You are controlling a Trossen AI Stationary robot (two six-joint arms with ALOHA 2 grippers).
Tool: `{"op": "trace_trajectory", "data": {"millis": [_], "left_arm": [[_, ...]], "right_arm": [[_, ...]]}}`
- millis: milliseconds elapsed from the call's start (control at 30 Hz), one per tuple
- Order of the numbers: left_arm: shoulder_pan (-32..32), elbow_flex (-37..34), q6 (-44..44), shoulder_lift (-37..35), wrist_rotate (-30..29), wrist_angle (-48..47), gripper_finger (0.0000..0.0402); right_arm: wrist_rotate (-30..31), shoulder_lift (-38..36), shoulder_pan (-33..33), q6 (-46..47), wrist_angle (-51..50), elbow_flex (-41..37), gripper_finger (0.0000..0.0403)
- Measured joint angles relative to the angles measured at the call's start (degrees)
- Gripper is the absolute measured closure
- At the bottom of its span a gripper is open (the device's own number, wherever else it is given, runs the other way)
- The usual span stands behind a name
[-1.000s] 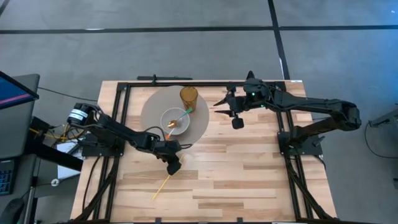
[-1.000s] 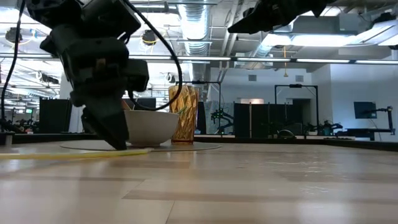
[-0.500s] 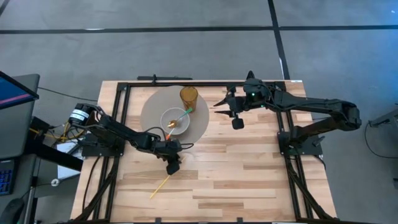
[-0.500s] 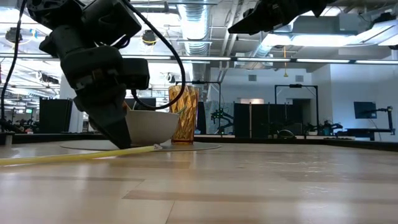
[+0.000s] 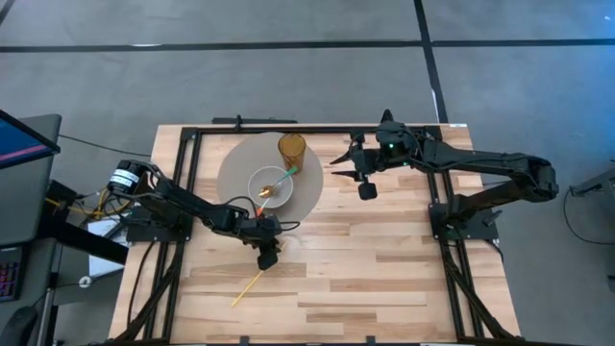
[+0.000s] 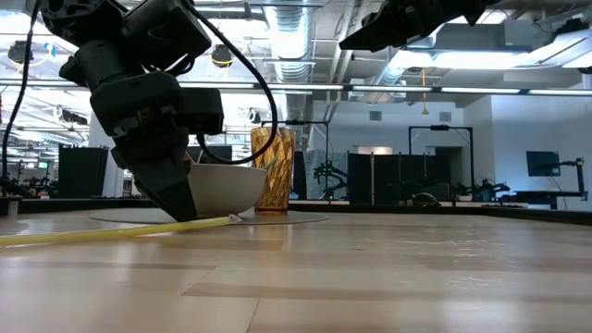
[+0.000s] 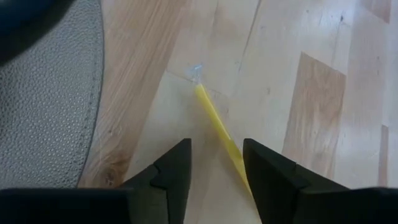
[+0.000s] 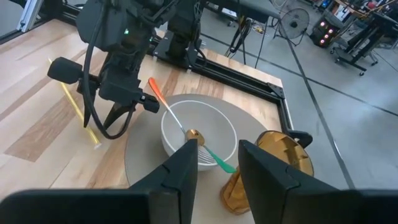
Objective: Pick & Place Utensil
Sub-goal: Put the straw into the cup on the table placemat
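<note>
A thin yellow utensil [image 5: 247, 288] [image 6: 111, 231] lies flat on the wooden table, its clear tip [image 7: 198, 70] near the grey mat. My left gripper [image 5: 268, 258] [image 6: 180, 211] [image 7: 214, 168] is open and points down at the table, one finger on either side of the utensil's shaft [image 7: 214, 118]. A white bowl [image 5: 255, 178] [image 8: 171, 127] on the grey round mat [image 5: 231, 168] holds an orange-handled and a green-handled utensil [image 8: 180, 127]. My right gripper [image 5: 336, 159] [image 8: 217, 174] is open and hovers high beside the mat's right edge. My left gripper comes from above and stands astride the yellow utensil's shaft near its clear end. The shaft runs up to the inner edge of one finger [image 7: 252, 171]. I cannot tell whether they touch. The utensil lies on the table.
An amber cup [image 5: 292, 149] [image 6: 273, 166] stands on the mat behind the bowl. A black frame [image 5: 317, 128] runs along the table's far edge and sides. Bare wood [image 5: 384, 269] spreads to the right of my left gripper and toward the near edge.
My left gripper has shifted slightly toward the bowl. The yellow utensil has turned a little on the table, its clear end moving nearer the mat. It has stayed flat on the wood.
</note>
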Motion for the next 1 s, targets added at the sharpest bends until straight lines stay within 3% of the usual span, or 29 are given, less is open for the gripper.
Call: {"op": "trace_trajectory", "data": {"millis": [267, 433, 533, 733, 1000], "left_arm": [[-1.2, 0.1, 1.5, 1.1, -0.8, 1.2, 0.0248], [-1.2, 0.1, 3.6, 1.5, -0.9, 1.3, 0.0263], [-1.4, 0.1, 5.0, 1.8, -1.2, 1.3, 0.0291], [-1.4, 0.1, 5.8, 1.1, -0.4, 0.6, 0.0389], [-3.3, 0.0, 5.8, -7.1, -2.0, 0.5, 0.0396]], "right_arm": [[0.0, 0.0, 0.0, 0.5, 0.0, 0.0, 0.0294], [0.0, 0.0, 0.0, 5.5, 0.0, 0.0, 0.0294], [0.0, 0.0, 0.1, 8.0, 0.0, 0.0, 0.0294], [0.0, 0.0, 1.2, 12.1, 0.0, 0.0, 0.0294], [0.0, 0.0, 4.4, 12.1, 0.0, 0.0, 0.0294]]}}
